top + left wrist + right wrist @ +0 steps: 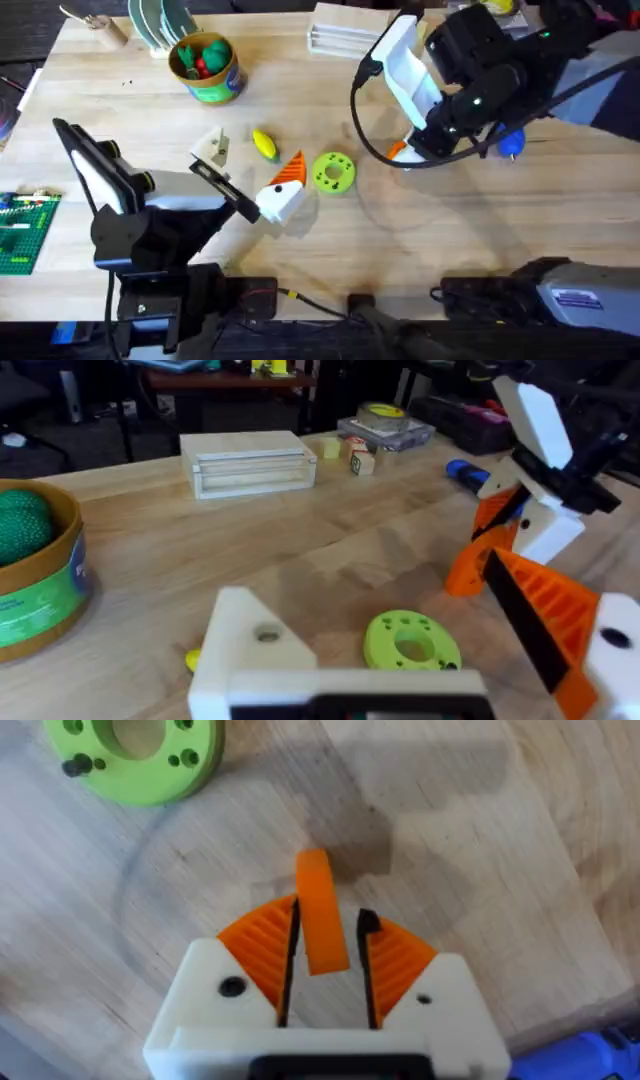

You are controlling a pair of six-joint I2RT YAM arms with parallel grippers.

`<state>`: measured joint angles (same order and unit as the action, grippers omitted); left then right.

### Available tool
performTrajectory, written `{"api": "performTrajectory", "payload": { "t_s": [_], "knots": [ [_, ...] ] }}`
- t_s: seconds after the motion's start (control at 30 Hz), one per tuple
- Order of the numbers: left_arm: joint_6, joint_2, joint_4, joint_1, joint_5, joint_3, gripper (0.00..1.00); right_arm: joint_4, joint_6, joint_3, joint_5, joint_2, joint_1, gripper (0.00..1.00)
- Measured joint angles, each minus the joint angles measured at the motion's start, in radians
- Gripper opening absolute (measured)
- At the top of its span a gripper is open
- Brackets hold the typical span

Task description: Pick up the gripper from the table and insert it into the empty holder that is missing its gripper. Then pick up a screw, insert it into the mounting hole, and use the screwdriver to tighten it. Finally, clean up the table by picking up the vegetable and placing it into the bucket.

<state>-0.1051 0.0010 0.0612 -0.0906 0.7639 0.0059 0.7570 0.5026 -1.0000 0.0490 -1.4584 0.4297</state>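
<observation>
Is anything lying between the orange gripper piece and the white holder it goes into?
Yes: the vegetable lies between the gripper and the holder, with the green disc just beside that line.
</observation>
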Motion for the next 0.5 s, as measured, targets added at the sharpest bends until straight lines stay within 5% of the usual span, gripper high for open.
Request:
{"api": "performTrajectory", "payload": {
  "t_s": [0.3, 0.5],
  "knots": [
    [0.000, 0.000, 0.000, 0.000, 0.000, 0.000, 0.993, -0.001, 0.000, 0.000, -0.003, 0.000, 0.000, 0.034],
    [0.000, 0.000, 0.000, 0.000, 0.000, 0.000, 0.992, 0.002, 0.000, -0.002, -0.003, 0.001, 0.000, 0.016]
  ]
}}
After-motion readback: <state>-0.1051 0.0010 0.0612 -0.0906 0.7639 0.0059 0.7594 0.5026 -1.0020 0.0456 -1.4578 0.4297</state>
